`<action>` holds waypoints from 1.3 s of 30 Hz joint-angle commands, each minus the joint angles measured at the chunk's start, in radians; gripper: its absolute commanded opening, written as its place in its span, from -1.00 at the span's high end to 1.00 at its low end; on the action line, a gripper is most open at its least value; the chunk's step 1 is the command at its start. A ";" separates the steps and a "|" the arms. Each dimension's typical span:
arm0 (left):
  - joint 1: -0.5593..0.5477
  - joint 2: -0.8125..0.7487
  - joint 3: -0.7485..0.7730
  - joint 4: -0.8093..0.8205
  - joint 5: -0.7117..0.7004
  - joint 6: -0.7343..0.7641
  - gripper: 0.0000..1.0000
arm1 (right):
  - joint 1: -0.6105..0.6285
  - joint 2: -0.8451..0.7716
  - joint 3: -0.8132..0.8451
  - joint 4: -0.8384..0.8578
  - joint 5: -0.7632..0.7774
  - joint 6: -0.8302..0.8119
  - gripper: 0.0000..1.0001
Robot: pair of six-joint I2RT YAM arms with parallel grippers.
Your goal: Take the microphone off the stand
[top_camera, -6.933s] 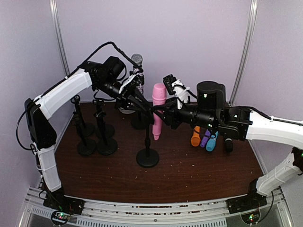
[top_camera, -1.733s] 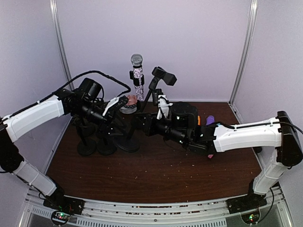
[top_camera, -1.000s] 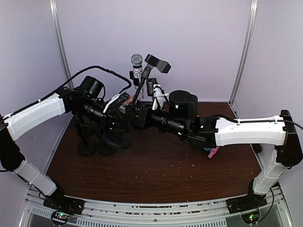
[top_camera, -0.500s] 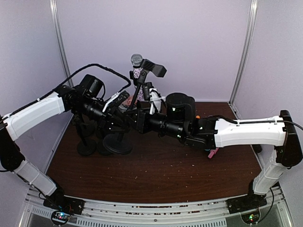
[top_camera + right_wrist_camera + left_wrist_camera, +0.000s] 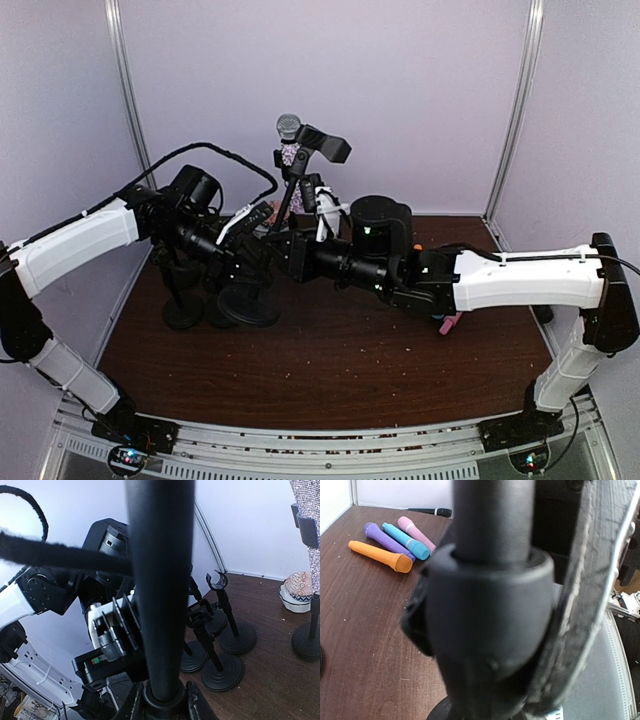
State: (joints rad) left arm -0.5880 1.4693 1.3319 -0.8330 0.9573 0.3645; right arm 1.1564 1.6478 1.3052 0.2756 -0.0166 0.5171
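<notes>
A black stand [image 5: 246, 304] with an empty clip [image 5: 326, 146] stands left of centre, its base low over the table. My left gripper [image 5: 250, 248] is shut on its lower pole [image 5: 490, 630], which fills the left wrist view. My right gripper [image 5: 284, 244] is shut on the same pole [image 5: 160, 580], fingers [image 5: 196, 706] either side of a collar. A glittery microphone [image 5: 289, 128] sits upright in another stand behind. The pink microphone [image 5: 448, 323] lies on the table, half hidden under the right arm.
Several empty black stands [image 5: 184, 310] crowd the left side [image 5: 223, 672]. Orange [image 5: 380, 556], purple [image 5: 385, 539], blue [image 5: 406, 541] and pink [image 5: 415, 532] microphones lie together on the brown table [image 5: 330, 370]. A small bowl [image 5: 295, 594] sits at the back.
The held stand has tipped away from upright. The left gripper loosened briefly and closed again on the pole. The right gripper kept its hold.
</notes>
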 commanded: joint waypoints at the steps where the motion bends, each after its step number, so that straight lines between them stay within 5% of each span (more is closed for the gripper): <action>1: -0.003 -0.017 0.049 0.026 0.068 -0.020 1.00 | 0.008 -0.018 0.052 0.069 -0.049 0.007 1.00; 11: -0.004 -0.021 0.142 -0.028 0.457 -0.093 1.00 | -0.045 -0.030 0.018 0.348 -0.453 0.153 1.00; 17: -0.005 -0.043 0.152 -0.028 0.540 -0.101 1.00 | -0.050 -0.003 0.074 0.379 -0.708 0.201 1.00; 20: -0.005 -0.047 0.151 -0.026 0.532 -0.099 1.00 | -0.057 -0.002 0.073 0.391 -0.738 0.233 0.73; 22: -0.004 -0.049 0.156 -0.025 0.499 -0.097 1.00 | -0.069 -0.018 0.051 0.353 -0.666 0.237 0.24; 26: 0.005 -0.054 0.185 -0.023 0.321 -0.087 1.00 | -0.068 -0.104 0.022 0.009 -0.216 0.115 -0.63; 32: 0.018 -0.062 0.202 -0.021 0.104 -0.056 1.00 | -0.011 -0.146 0.071 -0.194 0.044 0.049 -0.58; 39: 0.018 -0.055 0.199 -0.021 0.066 -0.051 1.00 | 0.030 -0.042 0.242 -0.281 0.085 0.016 -0.30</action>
State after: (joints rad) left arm -0.5747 1.4361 1.4982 -0.9100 1.0435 0.2916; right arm 1.1706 1.5517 1.4540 0.0708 -0.0010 0.5686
